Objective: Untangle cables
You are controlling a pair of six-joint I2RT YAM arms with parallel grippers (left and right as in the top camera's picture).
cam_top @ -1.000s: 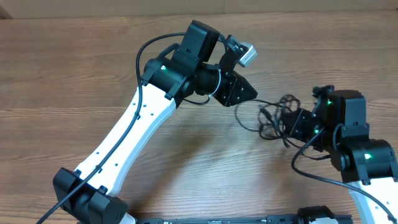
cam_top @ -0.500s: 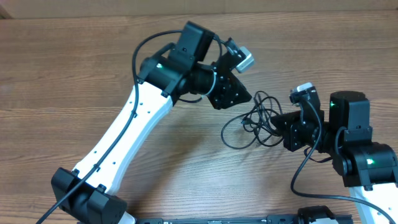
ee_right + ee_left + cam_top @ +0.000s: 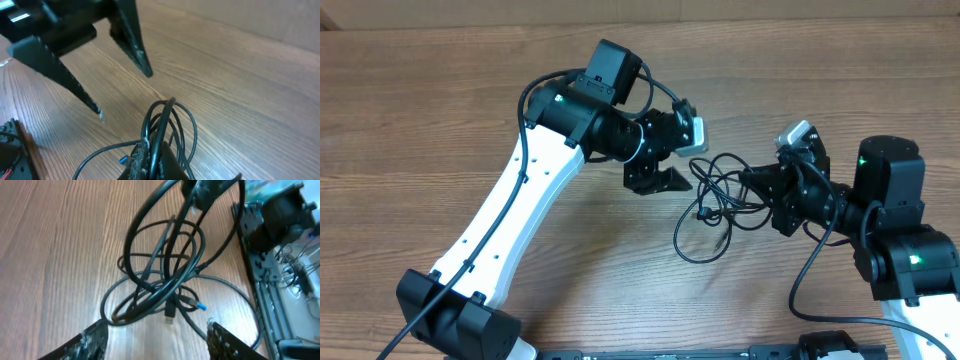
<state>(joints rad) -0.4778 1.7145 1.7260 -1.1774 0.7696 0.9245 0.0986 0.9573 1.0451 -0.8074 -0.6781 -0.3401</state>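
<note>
Over the brown wood-grain table (image 3: 420, 100), your white left arm (image 3: 520, 200) has swung down and outward. Its black left gripper (image 3: 660, 183) has gone from nearly closed to spread and holds nothing, fingers aimed at the tangle. Your black right gripper (image 3: 755, 185), wrist turned inward, stays clenched on the thin black cables (image 3: 715, 205), whose lower loops hang in the air between both grippers. The knot looks unresolved, so a fresh grasp is probably next.
</note>
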